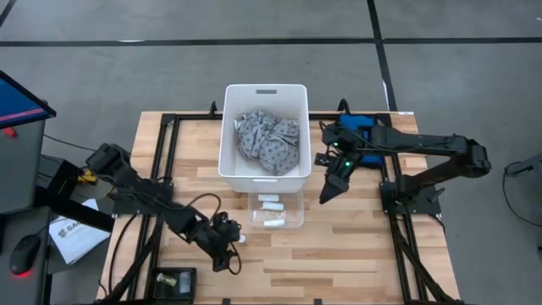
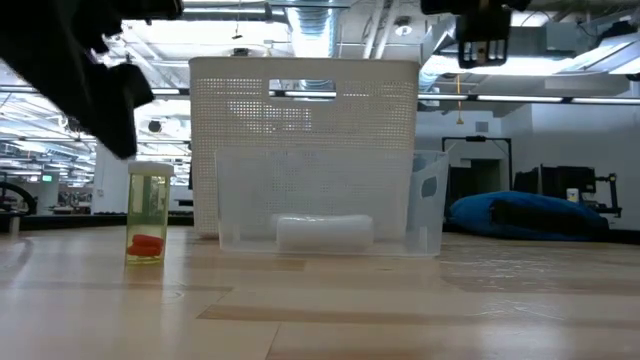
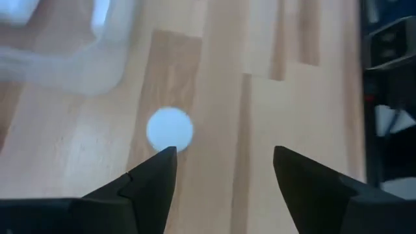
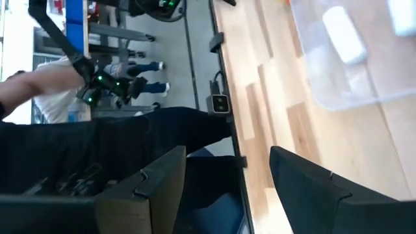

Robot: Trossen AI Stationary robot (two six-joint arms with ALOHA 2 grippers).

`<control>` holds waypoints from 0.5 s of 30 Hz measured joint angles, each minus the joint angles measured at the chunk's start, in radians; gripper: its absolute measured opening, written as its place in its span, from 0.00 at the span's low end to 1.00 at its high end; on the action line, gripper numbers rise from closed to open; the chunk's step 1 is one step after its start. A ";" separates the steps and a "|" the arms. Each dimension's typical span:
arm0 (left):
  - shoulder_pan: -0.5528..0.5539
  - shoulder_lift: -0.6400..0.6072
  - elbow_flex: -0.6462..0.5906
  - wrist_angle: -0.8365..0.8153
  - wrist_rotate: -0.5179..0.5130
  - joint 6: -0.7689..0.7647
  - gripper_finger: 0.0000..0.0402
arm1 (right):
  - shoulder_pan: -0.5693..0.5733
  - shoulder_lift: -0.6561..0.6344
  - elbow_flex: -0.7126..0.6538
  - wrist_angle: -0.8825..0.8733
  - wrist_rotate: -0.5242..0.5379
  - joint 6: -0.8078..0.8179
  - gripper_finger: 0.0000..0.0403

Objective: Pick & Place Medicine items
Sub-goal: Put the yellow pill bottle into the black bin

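Left gripper hangs with its jaws spread and nothing between them, near the front-left corner of the clear tray. Its target, judged from the task, is the small vial standing upright on the wood just beside that corner, between gripper and tray. In the left wrist view the vial's white cap sits just ahead of 1 fingertip, off toward that finger and not centred in the gap, so the jaws probably need a sideways shift before closing. Since the vial stands on end, its long axis is vertical.

Right gripper waits, also spread and empty, on the opposite side of the tray and farther from the vial, so the left arm is the nearer one.

Only the low view shows the vial's body: clear, with something orange at the bottom. The high view shows 3 white cylinders already lying inside the tray.
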 joint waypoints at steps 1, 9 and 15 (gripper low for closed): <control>0.000 0.013 0.001 -0.001 -0.010 -0.017 0.62 | -0.003 -0.013 -0.008 -0.009 0.007 0.002 0.55; 0.006 0.046 0.021 0.001 -0.143 -0.088 0.60 | -0.052 -0.094 -0.014 -0.102 0.074 -0.016 0.55; 0.026 0.046 0.021 -0.027 -0.142 -0.080 0.60 | -0.075 -0.101 -0.014 -0.137 0.080 -0.060 0.55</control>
